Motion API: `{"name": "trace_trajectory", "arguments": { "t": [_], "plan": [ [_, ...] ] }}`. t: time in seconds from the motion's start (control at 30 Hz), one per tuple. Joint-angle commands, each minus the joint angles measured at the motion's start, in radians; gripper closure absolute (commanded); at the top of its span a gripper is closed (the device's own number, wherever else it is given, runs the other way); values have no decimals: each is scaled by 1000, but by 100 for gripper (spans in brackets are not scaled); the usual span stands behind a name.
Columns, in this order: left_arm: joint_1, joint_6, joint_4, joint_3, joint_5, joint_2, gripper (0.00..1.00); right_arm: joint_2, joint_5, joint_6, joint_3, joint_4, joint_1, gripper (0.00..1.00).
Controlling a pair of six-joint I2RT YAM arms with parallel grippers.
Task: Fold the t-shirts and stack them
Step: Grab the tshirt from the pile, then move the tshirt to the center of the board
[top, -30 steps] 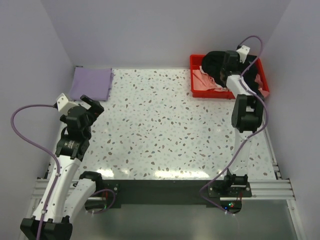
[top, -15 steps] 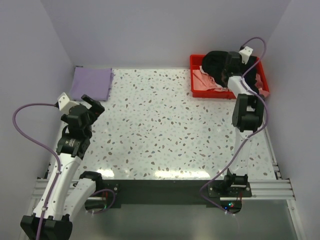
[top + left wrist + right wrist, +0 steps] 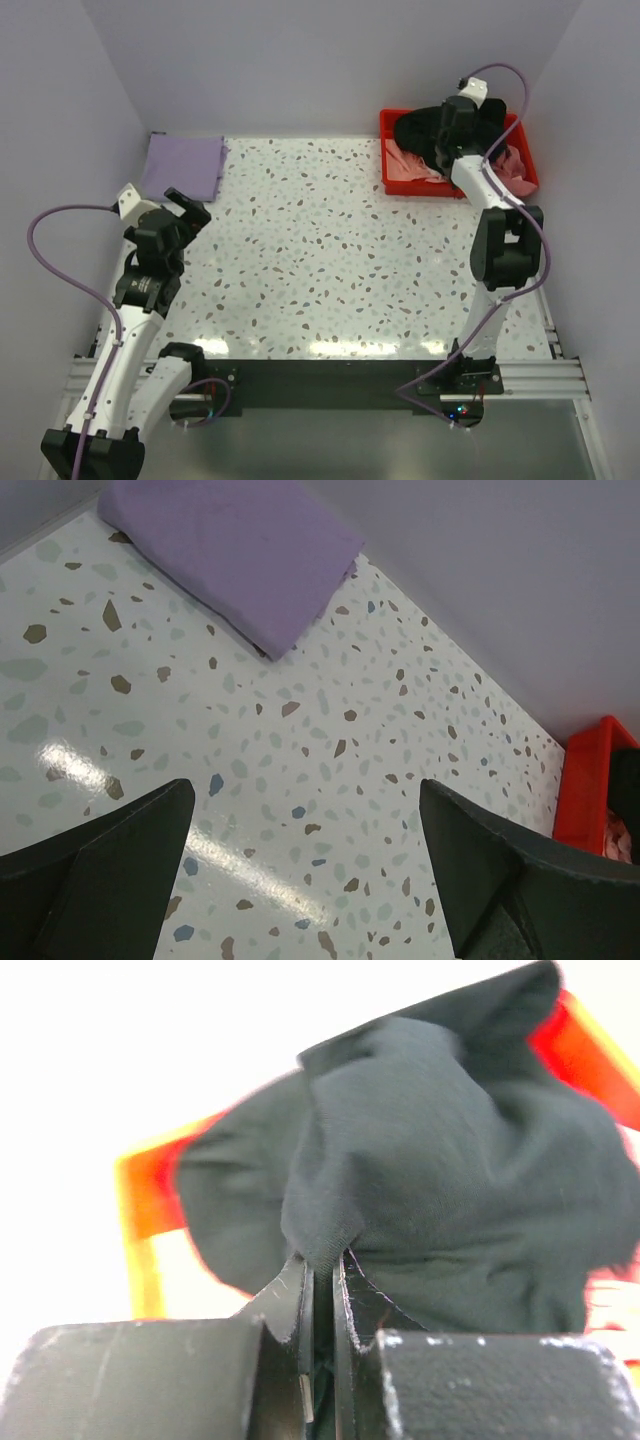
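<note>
Bench (image 3: pixel 330 250), far-right corner: black t-shirt (image 3: pixel 450 1160) now bunched above the red tray (image 3: pixel 393 186). Right jaws just clamped on a fold, so the pick is underway. Lavender t-shirt (image 3: pixel 182 167) sits folded far-left. Left jaws spread, idle.

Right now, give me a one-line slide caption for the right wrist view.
Right gripper shut on a pinched fold of the black t-shirt, with the red tray behind it.
</note>
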Motion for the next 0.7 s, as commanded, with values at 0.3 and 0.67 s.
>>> {"name": "trace_trajectory", "arguments": {
  "t": [0.3,0.67],
  "plan": [
    [5,-41,43,-26,205,13,0,-319,-499,-38,349,-250,342,100],
    [4,-50,-51,-20,281,-83,0,-389,-737,166,413,-297,510,100]
  ]
}}
